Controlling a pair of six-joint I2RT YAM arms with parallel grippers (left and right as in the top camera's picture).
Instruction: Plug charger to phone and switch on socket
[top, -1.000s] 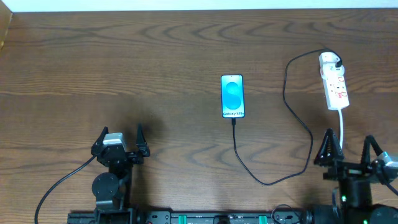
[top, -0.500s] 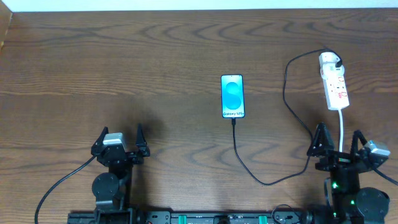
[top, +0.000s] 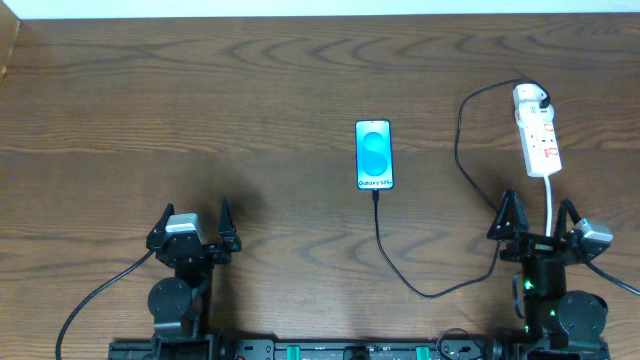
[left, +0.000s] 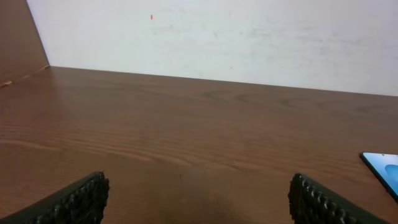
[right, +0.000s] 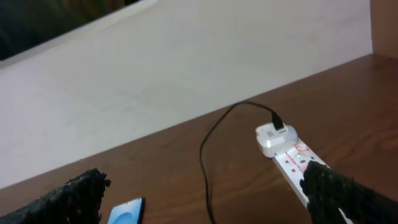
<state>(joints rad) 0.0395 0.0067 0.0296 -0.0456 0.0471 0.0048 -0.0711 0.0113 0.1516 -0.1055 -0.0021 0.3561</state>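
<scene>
On the desk (top: 200, 100), mid-field, lies the phone (top: 373, 153), screen up and lit. The charger (top: 432, 295) leaves its near edge, loops toward the robot, then climbs right to the white adapter (top: 528, 97) seated in the far end of the socket (top: 540, 140). The cable tip meets the phone's edge; whether it is fully seated cannot be told from above.

Left tool (top: 193, 222): jaws wide apart, holding nothing, near the front edge and well apart from all task items. Its wrist view shows only one corner of the phone (left: 384, 169).

Right tool (top: 535, 218): jaws wide apart, holding nothing, just short of the socket's near end, beside its white cord (top: 550, 195). Its wrist view frames the socket (right: 292, 158), adapter (right: 277, 138) and cable (right: 205, 162) between the two fingers (right: 342, 190).

Judged step: drawing the right arm back to its rest pose, as the cable appears to be at the phone already. To do it well:
- keep clear of the cable loop, as snagging it could pull the tip from the phone.
</scene>
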